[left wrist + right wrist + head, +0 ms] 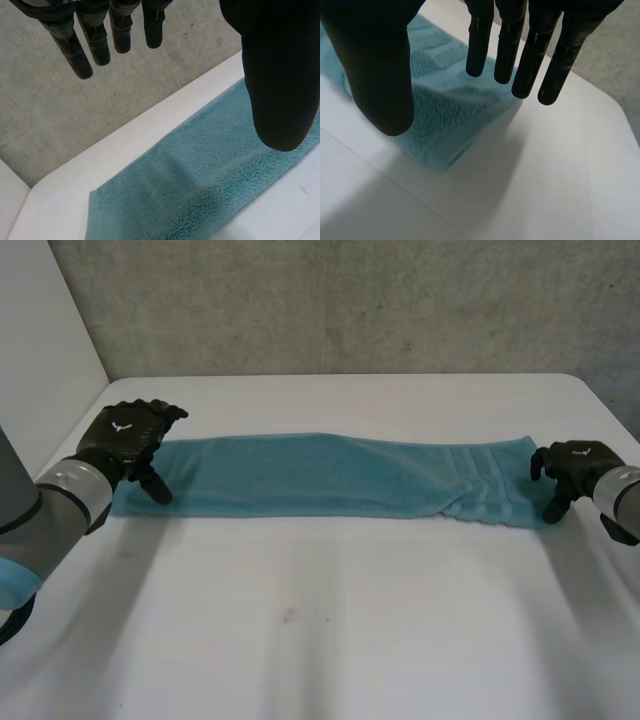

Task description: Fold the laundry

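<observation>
A long teal towel (330,476) lies flat across the white table (330,620), folded into a narrow strip running left to right. My left hand (128,440) hovers over the strip's left end, fingers (90,40) straight and spread, thumb (282,90) apart above the towel (200,185), holding nothing. At the strip's right end my right hand (568,468) hangs open too, its fingers (530,55) and thumb (380,75) above the towel's end corner (445,120), not touching it as far as I can see.
The table's back edge (340,377) meets a grey concrete wall. A wide bare stretch of tabletop lies in front of the towel. A white panel (40,350) stands at the far left.
</observation>
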{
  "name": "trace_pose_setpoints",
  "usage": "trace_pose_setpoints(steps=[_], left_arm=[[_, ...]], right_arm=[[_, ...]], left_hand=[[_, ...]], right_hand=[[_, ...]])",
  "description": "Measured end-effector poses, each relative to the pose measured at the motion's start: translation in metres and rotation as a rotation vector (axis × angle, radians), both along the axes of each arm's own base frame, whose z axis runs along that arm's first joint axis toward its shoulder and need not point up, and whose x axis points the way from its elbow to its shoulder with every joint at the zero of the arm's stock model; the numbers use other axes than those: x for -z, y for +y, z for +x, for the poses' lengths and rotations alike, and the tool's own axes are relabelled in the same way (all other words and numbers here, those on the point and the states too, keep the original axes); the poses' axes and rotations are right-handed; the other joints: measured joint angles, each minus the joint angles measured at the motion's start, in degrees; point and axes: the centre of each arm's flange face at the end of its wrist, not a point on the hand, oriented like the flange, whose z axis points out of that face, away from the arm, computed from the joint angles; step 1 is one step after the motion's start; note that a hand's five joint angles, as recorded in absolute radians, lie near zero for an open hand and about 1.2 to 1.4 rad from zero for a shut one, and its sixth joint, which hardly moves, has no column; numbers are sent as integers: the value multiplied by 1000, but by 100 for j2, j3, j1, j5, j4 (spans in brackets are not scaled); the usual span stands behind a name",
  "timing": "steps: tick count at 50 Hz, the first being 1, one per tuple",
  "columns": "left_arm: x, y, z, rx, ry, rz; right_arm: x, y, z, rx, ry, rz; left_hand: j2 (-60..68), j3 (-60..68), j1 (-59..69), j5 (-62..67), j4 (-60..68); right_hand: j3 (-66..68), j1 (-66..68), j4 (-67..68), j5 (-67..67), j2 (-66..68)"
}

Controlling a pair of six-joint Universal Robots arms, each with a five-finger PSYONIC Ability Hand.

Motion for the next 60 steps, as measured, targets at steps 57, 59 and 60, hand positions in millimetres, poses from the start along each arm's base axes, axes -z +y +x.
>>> trace_pose_setpoints(steps=[57, 59, 60], left_arm=[[14, 0, 0, -4, 2, -41], [14, 0, 0, -4, 2, -41], [14, 0, 0, -4, 2, -41]], right_arm=[[-91, 31, 205, -457, 235, -758], [-87, 41, 219, -498, 216, -767], [-87, 41, 219, -498, 216, -767]], left_hand=[[0, 0, 0, 0, 0], [0, 0, 0, 0, 0], [0, 0, 0, 0, 0]], right_hand=[[3547, 2746, 3600, 3521, 3507], [3547, 2746, 3600, 3521, 3507], [3547, 2746, 3600, 3521, 3507]])
